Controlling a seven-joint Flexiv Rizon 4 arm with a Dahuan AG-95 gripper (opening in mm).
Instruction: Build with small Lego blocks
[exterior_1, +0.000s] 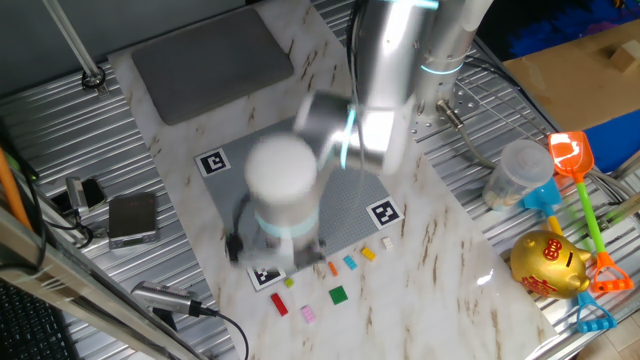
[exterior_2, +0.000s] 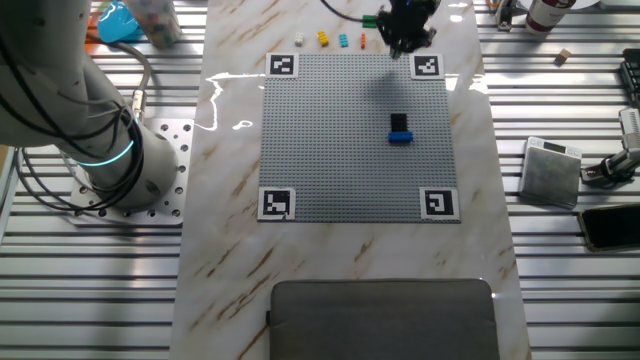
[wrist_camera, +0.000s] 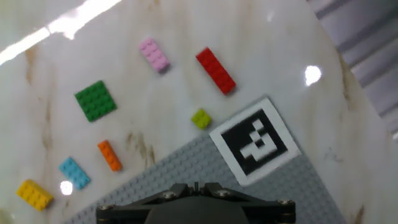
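The small Lego blocks lie loose on the marble by the baseplate's corner. In the hand view they are a pink brick (wrist_camera: 153, 55), a red brick (wrist_camera: 216, 70), a green plate (wrist_camera: 96, 100), a tiny lime piece (wrist_camera: 201, 118), an orange brick (wrist_camera: 109, 155), a light blue brick (wrist_camera: 74, 173) and a yellow brick (wrist_camera: 35, 194). A black brick with a blue one (exterior_2: 400, 130) across its end stands on the grey baseplate (exterior_2: 340, 150). My gripper (wrist_camera: 196, 186) hovers over the plate's corner marker (wrist_camera: 256, 140), its jaws together with nothing seen between them.
The arm's body (exterior_1: 285, 185) hides most of the baseplate in one fixed view. A grey pad (exterior_2: 385, 320) lies at the marble's other end. Toys, a gold piggy bank (exterior_1: 548, 265) and a jar (exterior_1: 515, 175) sit on the metal bench beside the slab.
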